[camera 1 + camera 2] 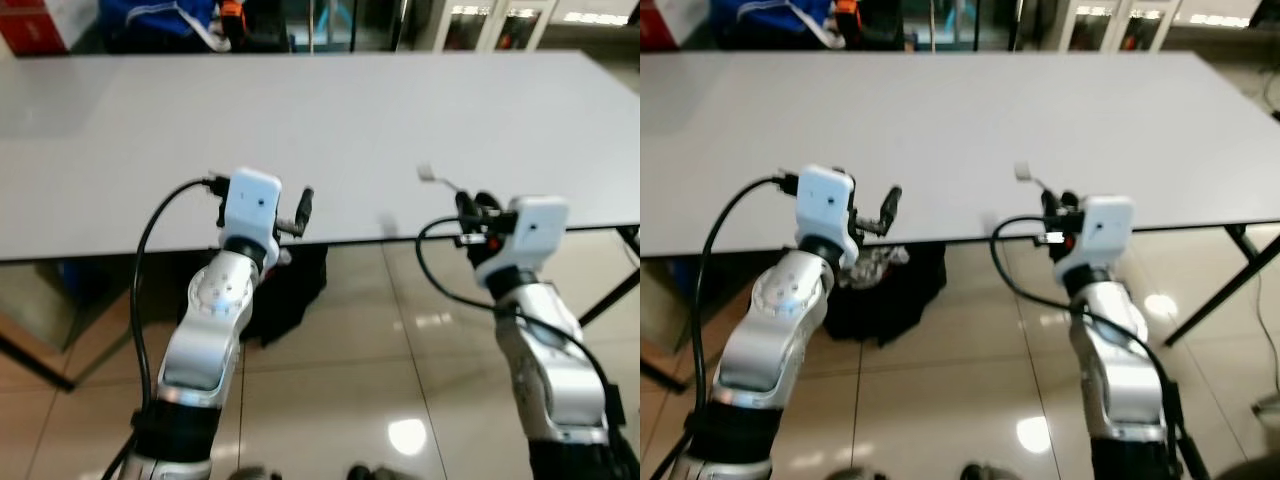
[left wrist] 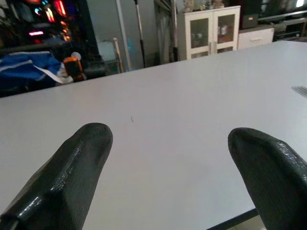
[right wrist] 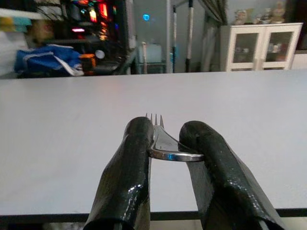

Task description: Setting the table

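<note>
Setting barely begun: fork (image 3: 163,141) clamped in right gripper (image 3: 165,158) at table (image 1: 320,120) near edge; left gripper (image 2: 168,172) spread, nothing held.

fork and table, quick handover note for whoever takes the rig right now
Right pincer: shut on the fork, held over the near edge of the table, tines pointing ahead.
Left pincer: open, holding nothing, at the table's near edge.
Done: fork picked up.
Left: nothing is laid on the table yet; the fork has still to be set down.
</note>
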{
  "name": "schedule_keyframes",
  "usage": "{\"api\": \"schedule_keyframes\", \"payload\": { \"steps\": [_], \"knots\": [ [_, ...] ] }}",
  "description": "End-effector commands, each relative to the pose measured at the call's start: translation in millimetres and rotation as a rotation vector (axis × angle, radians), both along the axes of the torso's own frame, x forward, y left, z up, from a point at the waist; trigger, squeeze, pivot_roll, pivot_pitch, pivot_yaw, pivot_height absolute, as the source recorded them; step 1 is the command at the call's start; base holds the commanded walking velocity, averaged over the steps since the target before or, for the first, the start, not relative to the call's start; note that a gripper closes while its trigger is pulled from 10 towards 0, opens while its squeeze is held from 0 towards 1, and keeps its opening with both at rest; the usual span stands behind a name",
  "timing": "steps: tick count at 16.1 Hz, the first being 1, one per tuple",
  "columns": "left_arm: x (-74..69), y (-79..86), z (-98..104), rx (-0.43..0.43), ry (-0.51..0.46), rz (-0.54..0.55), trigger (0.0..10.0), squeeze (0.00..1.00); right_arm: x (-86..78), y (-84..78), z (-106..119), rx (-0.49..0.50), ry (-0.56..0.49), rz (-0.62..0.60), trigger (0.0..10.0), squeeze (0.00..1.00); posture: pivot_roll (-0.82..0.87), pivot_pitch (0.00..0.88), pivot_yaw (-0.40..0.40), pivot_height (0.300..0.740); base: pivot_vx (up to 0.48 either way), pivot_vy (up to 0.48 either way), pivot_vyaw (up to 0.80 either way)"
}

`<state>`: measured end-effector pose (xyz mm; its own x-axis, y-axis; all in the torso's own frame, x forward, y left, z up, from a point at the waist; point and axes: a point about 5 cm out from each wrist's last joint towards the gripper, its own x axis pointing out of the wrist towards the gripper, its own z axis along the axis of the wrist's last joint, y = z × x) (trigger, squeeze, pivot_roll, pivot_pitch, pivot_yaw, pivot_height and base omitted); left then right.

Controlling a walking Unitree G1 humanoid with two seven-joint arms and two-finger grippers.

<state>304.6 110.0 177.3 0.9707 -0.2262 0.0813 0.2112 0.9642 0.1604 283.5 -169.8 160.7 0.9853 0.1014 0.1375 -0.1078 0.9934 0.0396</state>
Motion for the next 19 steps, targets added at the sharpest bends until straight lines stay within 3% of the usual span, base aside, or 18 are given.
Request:
{"api": "schedule_keyframes", "payload": {
  "steps": [1, 15, 16, 19],
  "knots": [
    [-0.5, -0.5, 4.9, -0.005, -0.021, -0.006, 10.0, 0.0, -0.1, 1.9, 4.3, 0.01, -0.015, 0.013, 10.0, 0.0, -0.02, 0.074, -0.001, 0.74, 0.39, 0.0, 0.0],
    [0.0, 2.9, 5.5, 0.0, -0.023, -0.006, 10.0, 0.0, 1.6, 10.4, 1.3, 0.041, -0.019, 0.041, 10.0, 0.0, -0.01, 0.072, 0.0, 0.74, 0.379, 0.0, 0.0],
    [-0.8, 2.6, 5.1, -0.019, -0.026, -0.011, 10.0, 0.0, 1.0, 11.7, 0.4, 0.057, -0.024, 0.042, 10.0, 0.0, -0.01, 0.072, 0.0, 0.74, 0.0, 0.0, 0.0],
    [-5.9, 6.1, -1.0, 0.041, 0.001, -0.053, 10.0, 0.0, 5.5, 13.7, -6.8, 0.088, -0.03, -0.001, 10.0, 0.0, 0.0, 0.081, -0.013, 0.74, 0.0, 0.0, 0.0]
  ]
}}
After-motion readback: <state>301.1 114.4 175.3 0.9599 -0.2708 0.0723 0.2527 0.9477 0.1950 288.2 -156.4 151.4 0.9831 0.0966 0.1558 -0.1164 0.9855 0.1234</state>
